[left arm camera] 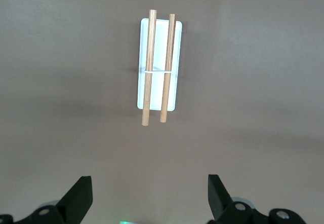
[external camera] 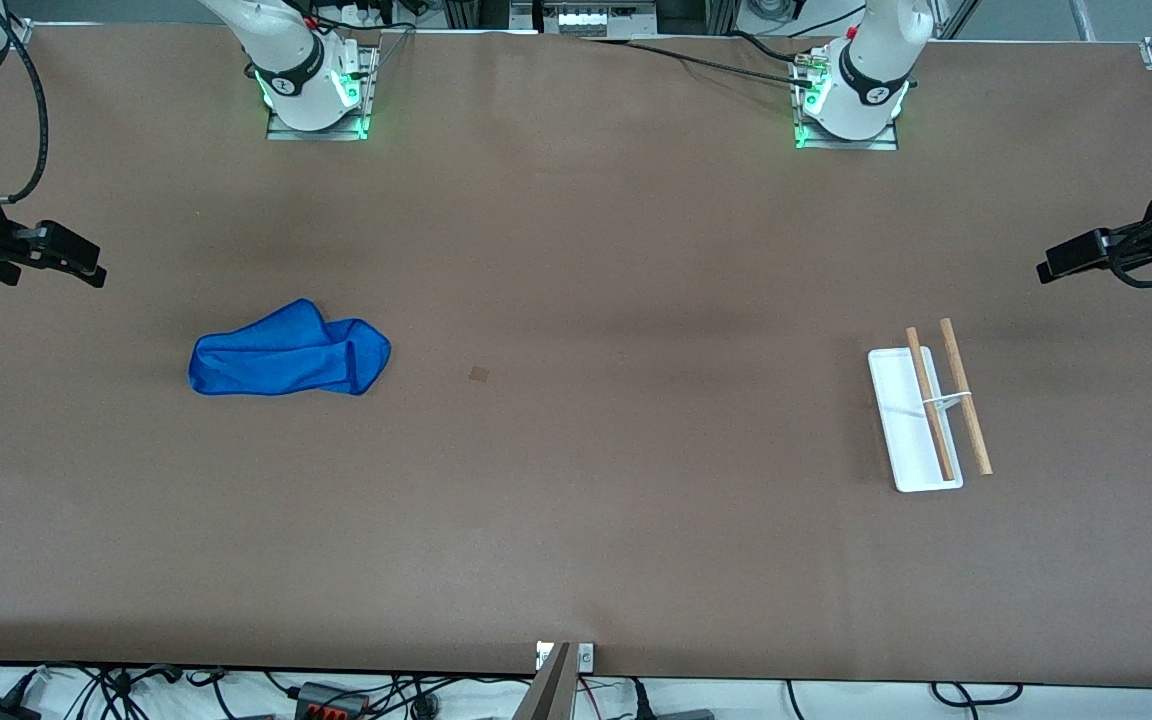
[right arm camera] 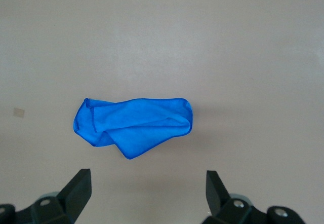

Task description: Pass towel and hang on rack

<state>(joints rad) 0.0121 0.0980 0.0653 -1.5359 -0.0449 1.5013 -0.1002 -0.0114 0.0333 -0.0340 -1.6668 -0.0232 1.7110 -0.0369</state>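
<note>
The towel [external camera: 286, 350], a crumpled bright blue cloth, lies flat on the brown table toward the right arm's end; it also shows in the right wrist view [right arm camera: 134, 125]. The rack [external camera: 894, 390] stands toward the left arm's end, a white base with two wooden rods [external camera: 966, 395] above it, bare of cloth. In the left wrist view the rack [left arm camera: 158, 89] lies ahead of the fingers. My right gripper [right arm camera: 148, 183] hangs high, open and empty, well apart from the towel. My left gripper [left arm camera: 149, 188] hangs high too, open and empty, apart from the rack.
A small tan patch [external camera: 479, 374] marks the table's middle, also seen in the right wrist view [right arm camera: 18, 112]. The arm bases [external camera: 311, 85] [external camera: 851, 95] stand along the table edge farthest from the front camera. Cables run below the nearest edge.
</note>
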